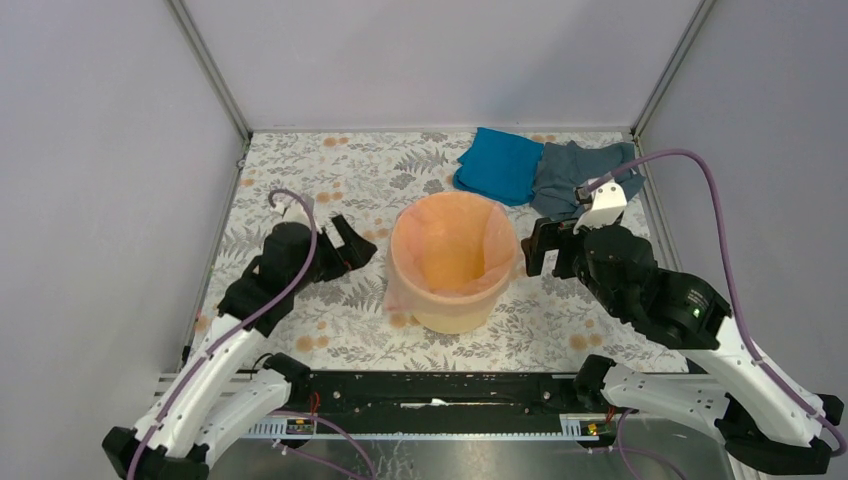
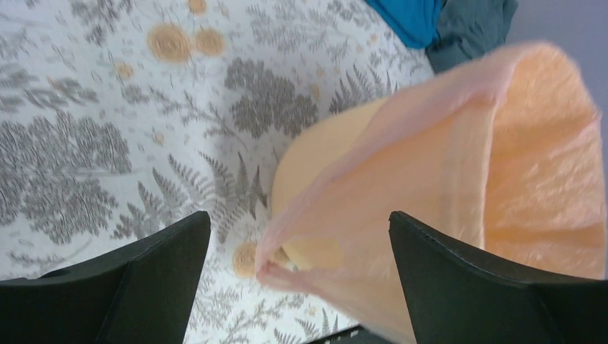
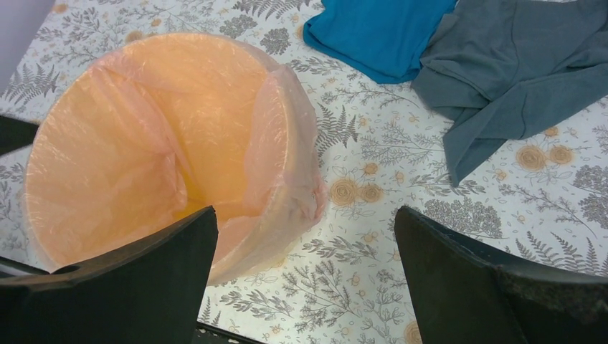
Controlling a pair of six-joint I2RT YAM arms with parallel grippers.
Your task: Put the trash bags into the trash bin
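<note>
Plain pale grey-lilac walls point(image 1: 430, 60) on three sides; metal corner posts point(image 1: 208, 68) upper left and right. Tabletop point(image 1: 330, 170): white floral print. Even, diffuse light.

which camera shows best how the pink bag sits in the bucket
Right wrist: it looks into the bucket, showing the pink bag lining it and draped over the rim. Top external shows this smaller; left wrist shows only one blurred side.

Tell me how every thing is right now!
trash bin: upright.
trash bag: spread open inside the trash bin, edge draped over its rim.
blue cloth: lying folded flat.
grey-blue cloth: rumpled, touching the blue cloth.
left gripper: open, empty.
right gripper: open, empty.
</note>
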